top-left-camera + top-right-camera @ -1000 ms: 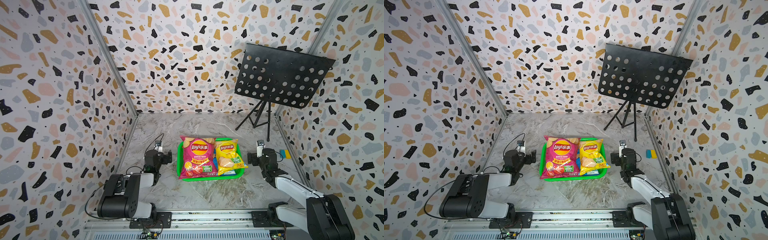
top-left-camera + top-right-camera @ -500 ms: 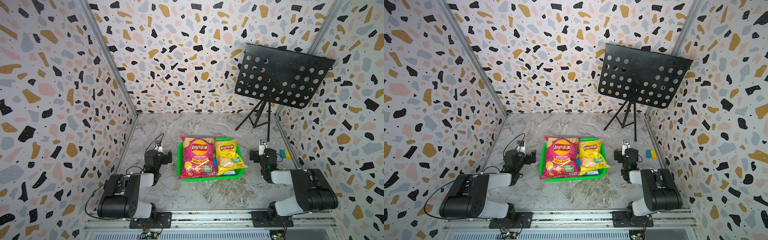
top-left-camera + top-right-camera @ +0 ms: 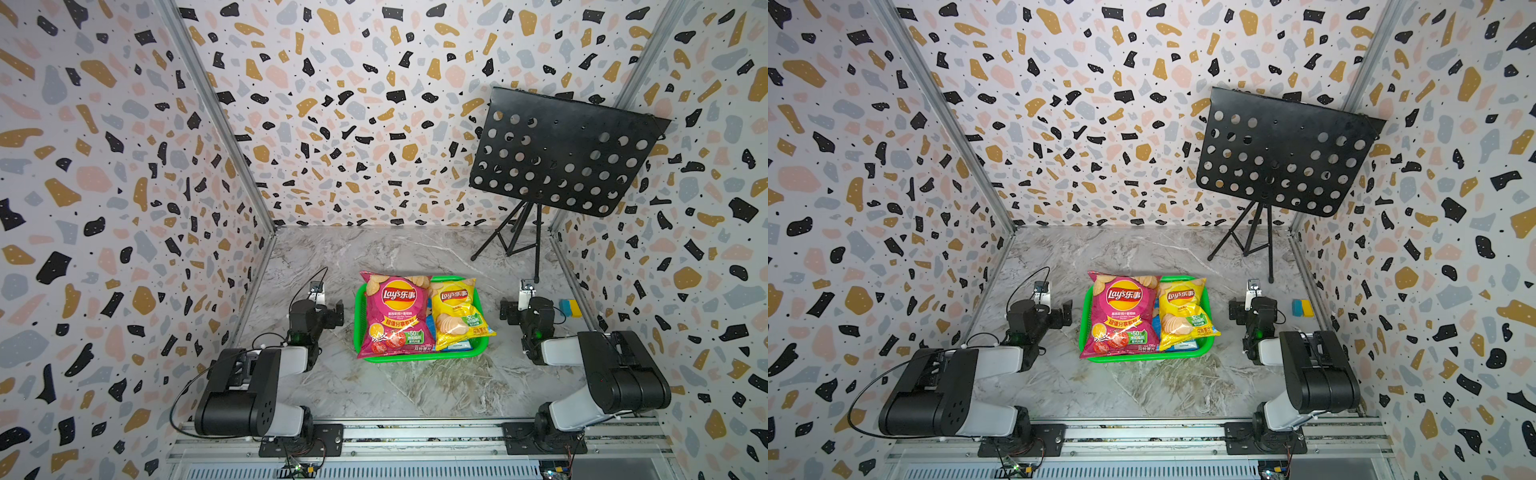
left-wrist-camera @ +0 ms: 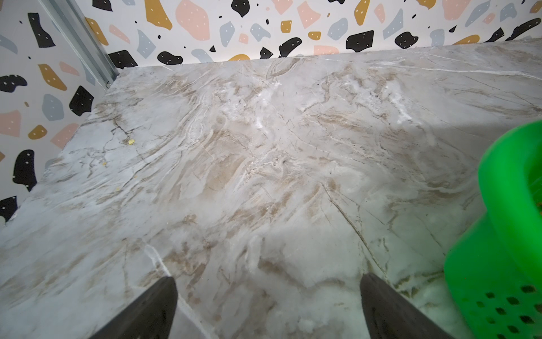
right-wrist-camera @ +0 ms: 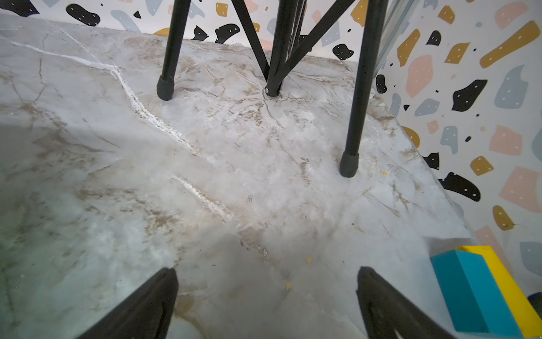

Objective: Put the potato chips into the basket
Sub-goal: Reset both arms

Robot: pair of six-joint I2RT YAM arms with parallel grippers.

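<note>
In both top views the green basket [image 3: 419,357] [image 3: 1142,357] sits mid-table. The potato chips lie in it: a large pink bag [image 3: 392,316] [image 3: 1121,318], a yellow bag [image 3: 457,316] [image 3: 1183,318], and slivers of a blue bag [image 3: 429,324] beneath them. My left gripper [image 3: 320,311] [image 3: 1044,313] rests low to the left of the basket, open over bare marble [image 4: 267,281]. A corner of the basket [image 4: 504,264] shows beside it. To the right of the basket, my right gripper [image 3: 528,311] [image 3: 1254,311] [image 5: 267,273] stands open and holds nothing.
A black music stand [image 3: 561,158] [image 3: 1283,153] rises at the back right, its tripod legs [image 5: 355,117] just ahead of the right gripper. A small blue-and-yellow block [image 3: 569,308] [image 5: 481,293] lies by the right wall. Patterned walls enclose the marble table on three sides.
The right arm has folded back and down near its base, with its gripper staying beside the basket. The left arm and the bags have not moved.
</note>
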